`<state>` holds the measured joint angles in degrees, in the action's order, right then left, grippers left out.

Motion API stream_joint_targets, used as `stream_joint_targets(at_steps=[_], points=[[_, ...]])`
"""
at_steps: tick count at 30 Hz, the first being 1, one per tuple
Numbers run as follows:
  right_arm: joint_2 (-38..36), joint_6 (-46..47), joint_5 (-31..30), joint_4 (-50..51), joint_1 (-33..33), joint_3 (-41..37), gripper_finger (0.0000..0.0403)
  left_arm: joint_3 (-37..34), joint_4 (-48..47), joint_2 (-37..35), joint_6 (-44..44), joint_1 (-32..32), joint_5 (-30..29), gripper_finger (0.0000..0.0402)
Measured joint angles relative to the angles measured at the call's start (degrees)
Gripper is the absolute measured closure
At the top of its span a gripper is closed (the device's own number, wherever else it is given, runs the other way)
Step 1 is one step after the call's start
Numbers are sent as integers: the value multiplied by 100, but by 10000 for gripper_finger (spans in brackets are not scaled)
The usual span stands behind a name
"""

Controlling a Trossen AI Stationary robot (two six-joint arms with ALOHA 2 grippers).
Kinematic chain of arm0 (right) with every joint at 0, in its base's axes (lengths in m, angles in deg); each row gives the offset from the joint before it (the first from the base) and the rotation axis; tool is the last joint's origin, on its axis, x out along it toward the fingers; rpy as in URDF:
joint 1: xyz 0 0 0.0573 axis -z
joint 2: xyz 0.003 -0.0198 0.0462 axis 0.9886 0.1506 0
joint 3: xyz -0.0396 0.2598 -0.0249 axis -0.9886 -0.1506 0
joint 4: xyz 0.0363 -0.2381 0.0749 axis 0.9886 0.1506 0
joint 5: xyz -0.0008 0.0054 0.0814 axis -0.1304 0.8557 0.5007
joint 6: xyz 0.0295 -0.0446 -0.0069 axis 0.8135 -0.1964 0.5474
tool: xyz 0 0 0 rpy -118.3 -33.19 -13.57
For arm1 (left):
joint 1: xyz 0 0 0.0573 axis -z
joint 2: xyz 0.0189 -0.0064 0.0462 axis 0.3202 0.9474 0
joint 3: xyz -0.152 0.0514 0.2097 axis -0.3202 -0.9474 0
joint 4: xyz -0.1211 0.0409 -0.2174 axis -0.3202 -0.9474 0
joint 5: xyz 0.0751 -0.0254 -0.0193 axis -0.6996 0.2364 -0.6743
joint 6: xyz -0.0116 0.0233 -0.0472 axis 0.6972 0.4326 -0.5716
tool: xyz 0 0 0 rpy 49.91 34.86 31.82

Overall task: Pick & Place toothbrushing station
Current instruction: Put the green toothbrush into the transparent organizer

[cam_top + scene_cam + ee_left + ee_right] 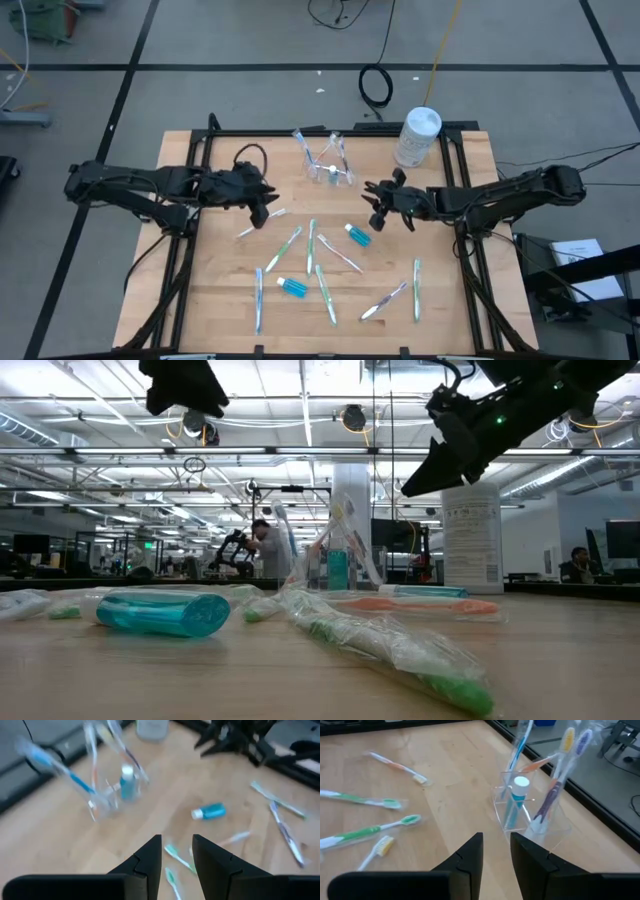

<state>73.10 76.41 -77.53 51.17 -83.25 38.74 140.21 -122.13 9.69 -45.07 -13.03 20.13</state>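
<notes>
The clear cup (330,165) already holds several toothbrushes and one blue tube. Near it, toward the table's front, about nine toothbrushes (325,285) and two tubes (358,235) remain loose. Left gripper (262,210) and right gripper (378,205) hover beside the cup, fingers slightly apart, empty.

clear cup (530,815), blue white-capped tube (358,235), green toothbrush (367,832), pale wooden table (220,290)
</notes>
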Motion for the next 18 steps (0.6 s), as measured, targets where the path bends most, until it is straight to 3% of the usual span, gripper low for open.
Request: stream_joint_targets(at_steps=[9,18], points=[[0,-40,-2,39,-85,0,314,-7,-442,1294,-1042,836,101,286],[0,-463,-22,-90,117,0,314,-7,-370,2725,-2443,920,416,286]])
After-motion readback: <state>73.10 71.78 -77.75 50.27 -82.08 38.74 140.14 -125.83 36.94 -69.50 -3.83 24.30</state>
